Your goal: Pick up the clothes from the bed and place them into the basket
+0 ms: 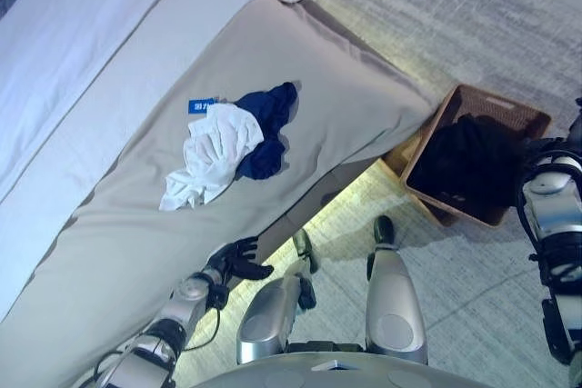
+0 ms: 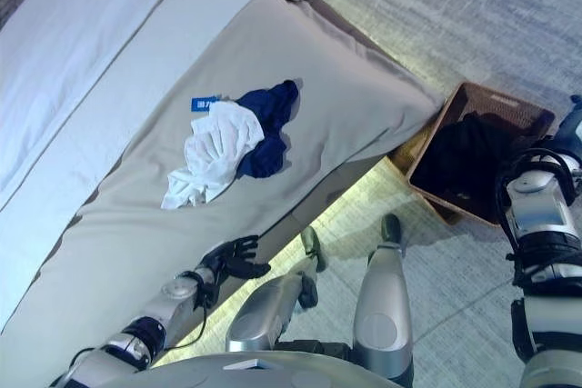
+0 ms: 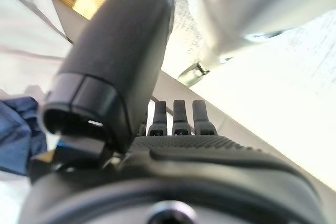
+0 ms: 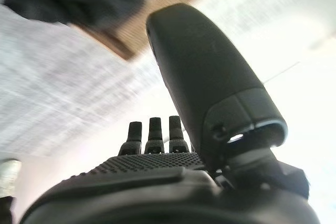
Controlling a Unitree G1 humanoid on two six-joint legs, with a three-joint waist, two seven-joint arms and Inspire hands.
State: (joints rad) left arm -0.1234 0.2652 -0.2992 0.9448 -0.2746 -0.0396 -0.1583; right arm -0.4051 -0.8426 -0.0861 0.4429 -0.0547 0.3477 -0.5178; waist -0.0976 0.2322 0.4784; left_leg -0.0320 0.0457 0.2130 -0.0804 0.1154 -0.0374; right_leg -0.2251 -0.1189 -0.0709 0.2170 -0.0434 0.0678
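Note:
A crumpled white garment (image 1: 216, 150) lies on the grey bed cover (image 1: 346, 88), overlapping a navy garment (image 1: 266, 124) just behind it. A small blue tag (image 1: 201, 105) lies beside them. My left hand (image 1: 238, 259) is open and empty, low at the bed's near edge, well short of the clothes; its wrist view shows straight fingers (image 3: 181, 116) and part of the navy garment (image 3: 16, 129). A brown wicker basket (image 1: 523, 117) stands on the floor at the bed's right corner with dark clothes (image 1: 464, 161) inside. My right hand (image 4: 157, 177) is open and empty beside the basket (image 4: 121, 43).
A white sheet (image 1: 82, 34) covers the bed's far left side. A grey woven rug (image 1: 436, 6) lies beyond the bed and basket. The same rug runs along the bed's edge and under the basket.

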